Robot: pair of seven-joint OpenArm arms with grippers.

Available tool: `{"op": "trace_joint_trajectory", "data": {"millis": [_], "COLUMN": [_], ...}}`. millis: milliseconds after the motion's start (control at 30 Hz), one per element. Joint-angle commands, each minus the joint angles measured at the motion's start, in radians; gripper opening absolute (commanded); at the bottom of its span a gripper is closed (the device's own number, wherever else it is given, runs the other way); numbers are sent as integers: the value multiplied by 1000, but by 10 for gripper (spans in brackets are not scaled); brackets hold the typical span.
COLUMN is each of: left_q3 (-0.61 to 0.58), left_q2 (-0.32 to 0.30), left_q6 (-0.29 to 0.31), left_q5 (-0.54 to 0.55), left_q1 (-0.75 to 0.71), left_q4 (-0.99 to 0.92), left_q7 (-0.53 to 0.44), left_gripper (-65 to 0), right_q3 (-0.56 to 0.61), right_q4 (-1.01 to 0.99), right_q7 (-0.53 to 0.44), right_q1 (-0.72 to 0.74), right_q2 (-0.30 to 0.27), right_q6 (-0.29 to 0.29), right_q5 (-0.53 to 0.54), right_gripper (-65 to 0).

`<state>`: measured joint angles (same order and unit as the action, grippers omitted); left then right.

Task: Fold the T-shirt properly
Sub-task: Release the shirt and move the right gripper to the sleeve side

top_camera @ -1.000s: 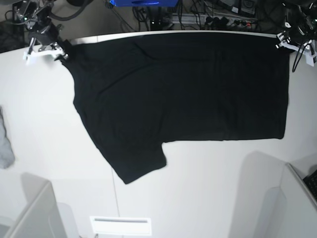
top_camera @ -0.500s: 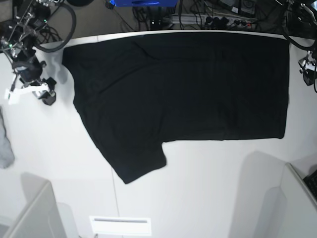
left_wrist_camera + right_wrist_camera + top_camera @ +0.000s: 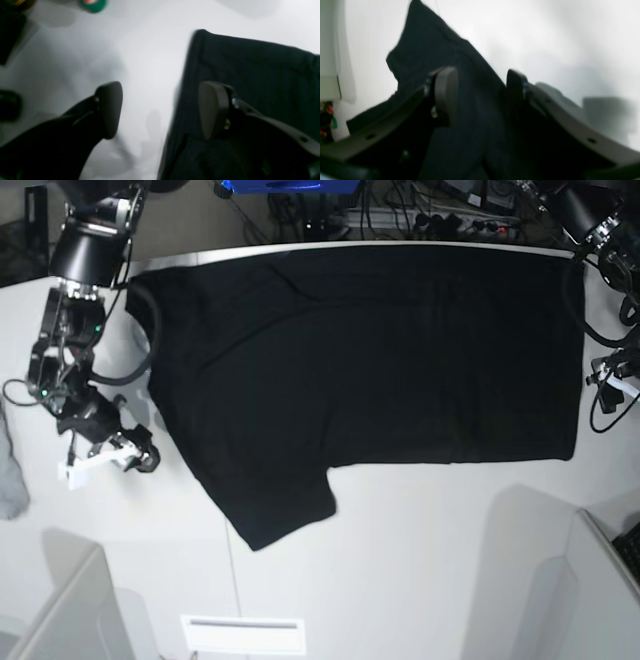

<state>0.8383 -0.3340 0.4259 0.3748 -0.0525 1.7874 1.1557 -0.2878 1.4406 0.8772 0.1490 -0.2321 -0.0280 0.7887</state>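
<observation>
T-shirt (image 3: 370,370) flat on table (image 3: 420,560), top edge at 12 o'clock rim. Right gripper (image 3: 125,458) at 9, left gripper (image 3: 612,385) at 3; both fingers apart, empty. Bare table toward 6.

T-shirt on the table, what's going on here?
A two-arm robot is folding a black T-shirt, which lies flat on the white table. Neither arm holds it. The right end effector is open beside the shirt's left edge; the left end effector is open over the opposite edge, near a corner. The far sleeve is already folded in.
</observation>
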Motion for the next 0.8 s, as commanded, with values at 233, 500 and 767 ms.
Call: {"op": "trace_joint_trajectory", "data": {"millis": [233,500,767], "left_q3": [0,51,115], "left_q2": [-23,-43,-46], "left_q6": [-2,-2,0], "left_q5": [-1,5,6], "left_q1": [6,-34,-34], "left_q4": [4,5,4], "left_q7": [-16,-15,-15], "left_gripper": [-194,-194,-194], "right_q3": [230,445,622], "right_q4": [-395,-797,-1026], "right_q7": [-125,-301,-494], "right_q1": [327,544,604], "right_q2": [-54,-46,-10], "right_q6": [185,302,307], "right_q5": [11,11,13], "right_gripper": [-348,-326,-269]}}
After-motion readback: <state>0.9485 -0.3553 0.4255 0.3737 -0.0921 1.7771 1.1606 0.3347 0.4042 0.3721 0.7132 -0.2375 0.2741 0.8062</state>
